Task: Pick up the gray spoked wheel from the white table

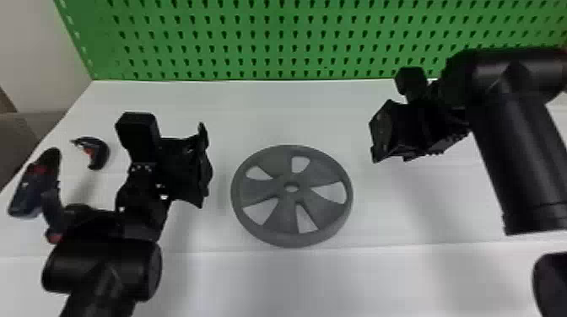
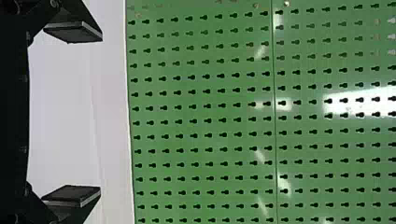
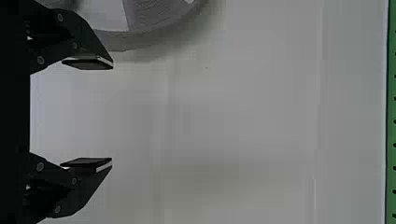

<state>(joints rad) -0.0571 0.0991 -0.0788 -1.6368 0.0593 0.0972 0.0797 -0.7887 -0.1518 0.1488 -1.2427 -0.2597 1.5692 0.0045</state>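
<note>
the head view looks forward and down over the white table point(image 1: 379, 202) — the left wrist view faces the green pegboard point(image 2: 205, 112), the right looks down on the table from nearer. all three share the pegboard — head and right, the gray spoked wheel point(image 1: 287, 217) too.

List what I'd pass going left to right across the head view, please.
Dark tool with red marks, small curved dark object, left gripper, gray spoked wheel, right gripper.

Wheel point(image 1: 285, 210) on tbl point(image 1: 253, 111), pegboard point(image 1: 312, 41) bhnd.
</note>
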